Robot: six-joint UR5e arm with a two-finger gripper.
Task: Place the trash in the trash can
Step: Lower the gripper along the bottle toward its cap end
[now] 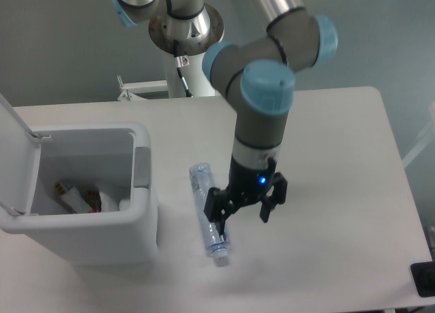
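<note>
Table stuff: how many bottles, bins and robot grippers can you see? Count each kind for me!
Crushed plastic bottle: 1
White trash can with its lid open: 1
Gripper, jaws open: 1
Total: 3

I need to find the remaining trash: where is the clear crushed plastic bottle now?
The clear crushed plastic bottle lies on the white table, just right of the white rectangular trash can, with the open gripper beside it.

A crushed clear bottle (208,214) lies flat on the table beside the open-lidded white trash can (81,241).
</note>
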